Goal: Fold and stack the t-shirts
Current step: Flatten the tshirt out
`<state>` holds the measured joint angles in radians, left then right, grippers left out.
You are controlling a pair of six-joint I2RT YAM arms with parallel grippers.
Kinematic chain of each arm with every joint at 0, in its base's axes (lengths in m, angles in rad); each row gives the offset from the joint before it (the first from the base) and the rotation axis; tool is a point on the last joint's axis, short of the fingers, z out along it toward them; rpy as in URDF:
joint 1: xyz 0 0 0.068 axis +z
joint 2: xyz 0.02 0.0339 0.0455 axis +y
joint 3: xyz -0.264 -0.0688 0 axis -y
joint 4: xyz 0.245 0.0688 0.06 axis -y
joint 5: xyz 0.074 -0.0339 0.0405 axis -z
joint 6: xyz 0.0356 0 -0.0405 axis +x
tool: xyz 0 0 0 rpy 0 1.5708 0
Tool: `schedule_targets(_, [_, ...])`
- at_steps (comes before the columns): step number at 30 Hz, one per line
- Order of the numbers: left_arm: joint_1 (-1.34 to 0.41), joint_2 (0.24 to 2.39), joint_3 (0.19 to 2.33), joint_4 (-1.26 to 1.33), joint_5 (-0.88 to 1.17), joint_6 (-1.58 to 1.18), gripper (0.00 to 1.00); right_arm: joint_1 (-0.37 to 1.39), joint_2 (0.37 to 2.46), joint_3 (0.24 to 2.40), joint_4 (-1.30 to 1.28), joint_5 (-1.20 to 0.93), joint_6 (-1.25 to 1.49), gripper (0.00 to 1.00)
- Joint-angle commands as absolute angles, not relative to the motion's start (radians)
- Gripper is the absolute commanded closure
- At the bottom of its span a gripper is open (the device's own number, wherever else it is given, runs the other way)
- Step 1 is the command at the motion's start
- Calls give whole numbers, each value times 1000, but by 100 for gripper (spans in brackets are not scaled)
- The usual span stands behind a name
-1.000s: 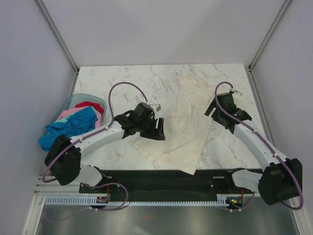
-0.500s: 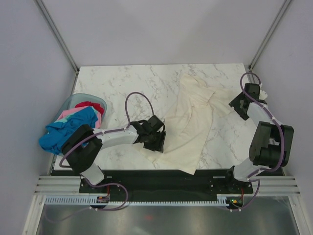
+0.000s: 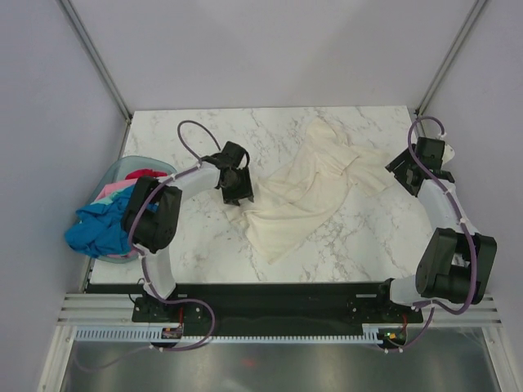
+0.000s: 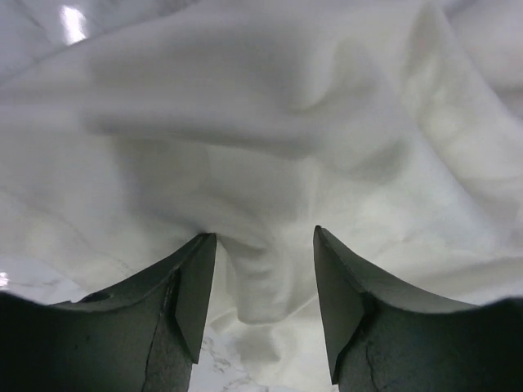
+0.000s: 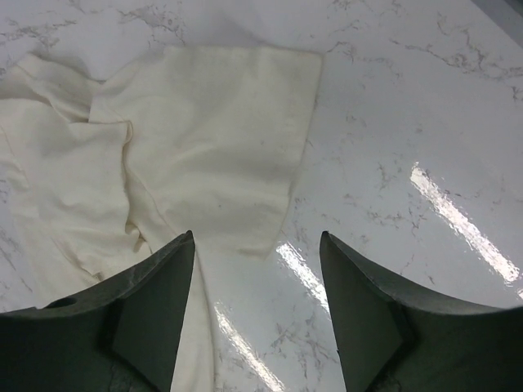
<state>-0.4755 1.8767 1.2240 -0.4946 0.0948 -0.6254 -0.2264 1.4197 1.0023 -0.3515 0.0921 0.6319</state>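
A cream-white t-shirt (image 3: pixel 306 192) lies rumpled on the marble table (image 3: pixel 204 245), its hem pointing to the near left. My left gripper (image 3: pixel 239 189) is at the shirt's left edge. In the left wrist view that gripper (image 4: pixel 261 237) is open, with a hanging fold of the cream cloth (image 4: pixel 270 286) between its fingers, unpinched. My right gripper (image 3: pixel 405 169) is at the far right, beside the shirt's right sleeve (image 3: pixel 377 170). In the right wrist view this gripper (image 5: pixel 257 237) is open over bare marble, the sleeve's edge (image 5: pixel 237 180) just beyond its fingertips.
A pale blue basket (image 3: pixel 114 170) stands at the table's left edge. It holds a bright blue t-shirt (image 3: pixel 102 222) spilling over its rim, a pink one (image 3: pixel 114 193) and a red one (image 3: pixel 147 174). Grey walls close in left, right and behind.
My left gripper has moved back and to the left along the shirt's edge. The shirt's lower half has been drawn up away from the near edge. My right gripper has shifted slightly at the far right.
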Motion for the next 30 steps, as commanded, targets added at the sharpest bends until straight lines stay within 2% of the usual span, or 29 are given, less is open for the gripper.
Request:
schedule_targets(1, [-393, 1951, 1426, -633, -142, -551, 40, -229, 1431, 991, -359, 100, 650, 29])
schedule_targets(3, [-388, 1950, 1564, -728, -211, -517, 38, -229, 1448, 1011, -385, 95, 660, 31])
schedule_targets(5, [-409, 1879, 1586, -742, -257, -473, 36, -229, 1459, 1019, -391, 103, 670, 32])
schedule_targets(10, [-529, 1685, 1444, -738, -186, -448, 34, -241, 1548, 1083, -391, 175, 675, 33])
schedule_targets(12, [-572, 1596, 1335, -721, -114, -474, 34, -261, 1624, 1158, -402, 163, 676, 37])
schedule_targets(15, [-699, 1481, 1217, -709, -135, -506, 33, -281, 1718, 1258, -437, 158, 684, 44])
schedule_targets(19, [-854, 1416, 1137, -704, -103, -532, 32, -287, 1801, 1348, -443, 175, 690, 46])
schedule_targets(23, [-888, 1370, 1069, -677, -94, -532, 32, -295, 1890, 1399, -460, 221, 701, 47])
schedule_targets(30, [-890, 1339, 1040, -661, -98, -531, 32, -298, 1983, 1456, -466, 184, 732, 50])
